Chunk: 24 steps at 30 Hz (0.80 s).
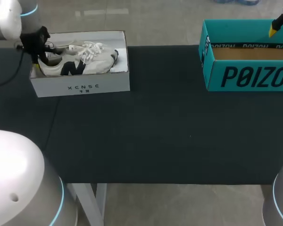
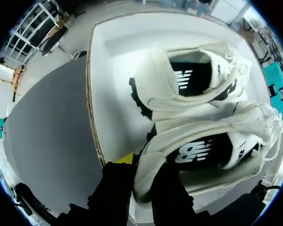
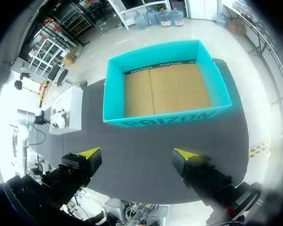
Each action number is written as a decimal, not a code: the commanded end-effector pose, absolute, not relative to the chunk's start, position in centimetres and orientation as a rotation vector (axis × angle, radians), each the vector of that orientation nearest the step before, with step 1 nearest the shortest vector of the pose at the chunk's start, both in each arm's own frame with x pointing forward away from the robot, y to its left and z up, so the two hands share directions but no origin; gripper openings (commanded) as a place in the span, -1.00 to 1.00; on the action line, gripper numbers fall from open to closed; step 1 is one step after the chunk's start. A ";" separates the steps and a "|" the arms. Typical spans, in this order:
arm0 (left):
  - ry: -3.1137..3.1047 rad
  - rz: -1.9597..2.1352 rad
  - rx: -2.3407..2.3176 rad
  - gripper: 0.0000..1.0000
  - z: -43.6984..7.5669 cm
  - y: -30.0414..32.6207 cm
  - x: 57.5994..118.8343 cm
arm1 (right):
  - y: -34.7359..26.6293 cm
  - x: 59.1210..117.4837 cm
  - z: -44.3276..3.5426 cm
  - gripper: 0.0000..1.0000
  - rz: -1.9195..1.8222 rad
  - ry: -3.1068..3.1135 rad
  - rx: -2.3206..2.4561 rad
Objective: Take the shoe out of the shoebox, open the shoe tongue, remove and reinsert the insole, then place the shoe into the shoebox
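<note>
In the head view the left gripper is down in the end of the white shoebox, at the heel of the shoe, which sits upright with the toe pointing away from the fingers. The right gripper hangs over the far rim of the teal box, well apart across the dark table.

In the left wrist view the black fingers pinch the shoe's heel collar from both sides. A second shoe lies just beyond it in the same box.

In the right wrist view the right gripper's fingers are spread wide with nothing between them. The teal box sits ahead, showing its brown cardboard floor.
</note>
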State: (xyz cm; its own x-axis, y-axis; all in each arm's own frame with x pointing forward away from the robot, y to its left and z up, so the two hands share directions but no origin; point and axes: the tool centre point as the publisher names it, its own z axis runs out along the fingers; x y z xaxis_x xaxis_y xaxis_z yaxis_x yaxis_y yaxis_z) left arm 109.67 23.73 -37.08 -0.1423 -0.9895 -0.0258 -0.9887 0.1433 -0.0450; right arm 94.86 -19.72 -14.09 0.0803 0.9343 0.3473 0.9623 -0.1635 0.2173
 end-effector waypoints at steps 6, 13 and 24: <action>2.355 -0.071 -2.017 -1.00 -30.4 23.0 108.9 | -19.7 94.9 -14.1 1.00 -0.634 -1.987 -2.260; 2.276 -0.077 -2.062 -1.00 -24.6 21.9 107.8 | -19.7 94.9 -14.1 1.00 -0.634 -1.987 -2.260; 2.254 0.009 -1.948 -1.00 -20.3 15.5 104.1 | -19.7 94.9 -14.1 1.00 -0.634 -1.987 -2.260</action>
State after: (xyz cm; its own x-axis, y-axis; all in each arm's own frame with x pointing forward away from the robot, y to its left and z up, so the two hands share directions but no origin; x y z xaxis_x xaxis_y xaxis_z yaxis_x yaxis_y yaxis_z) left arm 106.35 17.17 -22.40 -0.1363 -0.9886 -0.0632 -0.9874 0.1408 -0.0723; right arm 94.86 -19.73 -14.09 0.0804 0.9343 0.3473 0.9623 -0.1635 0.2173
